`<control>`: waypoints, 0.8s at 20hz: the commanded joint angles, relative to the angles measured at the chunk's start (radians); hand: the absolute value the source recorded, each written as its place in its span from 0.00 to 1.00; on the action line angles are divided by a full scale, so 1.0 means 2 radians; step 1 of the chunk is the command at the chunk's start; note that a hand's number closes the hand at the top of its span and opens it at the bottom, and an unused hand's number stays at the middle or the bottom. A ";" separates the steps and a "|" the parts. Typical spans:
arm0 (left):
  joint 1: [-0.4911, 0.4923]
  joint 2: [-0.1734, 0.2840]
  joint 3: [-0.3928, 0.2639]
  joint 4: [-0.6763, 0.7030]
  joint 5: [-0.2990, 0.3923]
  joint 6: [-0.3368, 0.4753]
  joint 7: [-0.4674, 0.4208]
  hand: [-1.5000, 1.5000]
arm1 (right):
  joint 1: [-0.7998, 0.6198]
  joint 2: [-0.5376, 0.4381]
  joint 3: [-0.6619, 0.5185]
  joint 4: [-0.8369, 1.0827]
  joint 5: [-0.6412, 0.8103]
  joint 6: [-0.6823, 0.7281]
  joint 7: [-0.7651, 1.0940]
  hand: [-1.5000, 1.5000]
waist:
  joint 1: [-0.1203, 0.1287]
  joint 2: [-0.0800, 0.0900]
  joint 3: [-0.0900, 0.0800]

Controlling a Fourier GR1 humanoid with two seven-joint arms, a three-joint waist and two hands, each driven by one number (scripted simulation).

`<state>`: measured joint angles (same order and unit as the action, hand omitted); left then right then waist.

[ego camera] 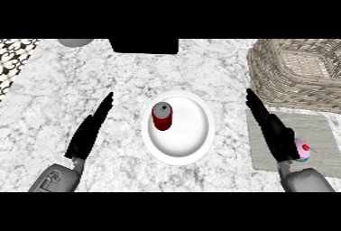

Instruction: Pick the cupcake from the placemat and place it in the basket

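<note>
The cupcake (304, 149) sits on the grey placemat (326, 135), partly hidden behind my right robot hand (273, 128), whose fingers are straight and grasp nothing. The wicker basket (300, 72) stands just beyond the placemat. My left robot hand (90, 128) is likewise released, left of the white plate (193, 135) carrying a red can (162, 116) on the marble tabletop (80, 81).

Pink-frosted cupcake (304, 149) with red top, on grey placemat (328, 135), wicker basket (293, 76) just beyond

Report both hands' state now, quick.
Left hand: open, fingers straight, holding nothing.
Right hand: open, fingers straight, beside the cupcake, not holding it.
</note>
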<state>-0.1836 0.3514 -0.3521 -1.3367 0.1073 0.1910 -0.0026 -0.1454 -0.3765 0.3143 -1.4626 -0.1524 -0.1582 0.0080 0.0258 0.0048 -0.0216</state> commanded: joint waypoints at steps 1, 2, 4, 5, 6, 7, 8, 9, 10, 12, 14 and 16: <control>0.012 -0.009 0.013 0.006 -0.004 0.015 -0.009 0.50 | -0.035 -0.039 -0.047 0.002 -0.068 0.101 -0.021 1.00 | -0.009 -0.002 0.011; 0.013 0.014 0.036 -0.012 0.022 0.000 0.000 0.50 | -0.058 -0.036 -0.063 0.002 -0.105 0.134 -0.048 1.00 | 0.004 -0.001 0.012; -0.016 0.017 0.058 -0.003 0.031 0.008 0.016 0.50 | -0.082 -0.036 -0.085 -0.012 -0.159 0.194 -0.092 1.00 | 0.010 0.003 0.016; -0.021 0.012 0.067 -0.002 0.039 0.013 0.019 0.50 | -0.101 -0.034 -0.091 -0.021 -0.182 0.220 -0.098 1.00 | 0.015 0.004 0.016; -0.023 0.028 0.078 -0.005 0.039 0.013 0.024 0.50 | -0.112 -0.028 -0.098 -0.028 -0.203 0.237 -0.109 1.00 | 0.028 0.002 0.019; -0.012 0.011 0.060 0.003 0.044 0.004 0.029 0.50 | -0.137 -0.097 -0.046 -0.068 -0.086 0.269 -0.151 1.00 | 0.030 -0.006 0.014; -0.009 0.018 0.072 0.002 0.054 0.000 0.033 0.50 | -0.120 -0.103 -0.033 -0.068 -0.101 0.319 -0.172 1.00 | 0.025 -0.002 0.015; -0.008 0.012 0.078 0.008 0.060 0.005 0.031 0.50 | -0.112 -0.113 -0.025 -0.082 -0.081 0.341 -0.215 0.00 | 0.013 -0.001 0.015; -0.012 0.022 0.087 0.005 0.067 -0.001 0.040 0.50 | -0.104 -0.122 -0.023 -0.095 -0.057 0.352 -0.256 0.00 | 0.002 -0.004 0.015; -0.004 0.041 0.111 0.004 0.085 -0.010 0.051 0.50 | -0.058 -0.130 -0.026 -0.095 -0.021 0.368 -0.344 0.00 | -0.009 -0.003 0.014; -0.014 0.068 0.138 -0.002 0.102 -0.025 0.068 0.50 | 0.000 -0.133 -0.035 -0.099 0.005 0.369 -0.420 0.00 | -0.018 -0.004 0.013; 0.003 0.068 0.139 -0.010 0.098 -0.031 0.074 0.50 | 0.027 -0.153 -0.063 -0.137 0.010 0.352 -0.410 0.00 | -0.018 -0.005 0.011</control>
<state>-0.2052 0.4477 -0.1188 -1.3349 0.2776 0.1567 0.1108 -0.2017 -0.6280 0.2286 -1.6635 -0.1969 0.4939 -0.6508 0.0066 -0.0016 0.0041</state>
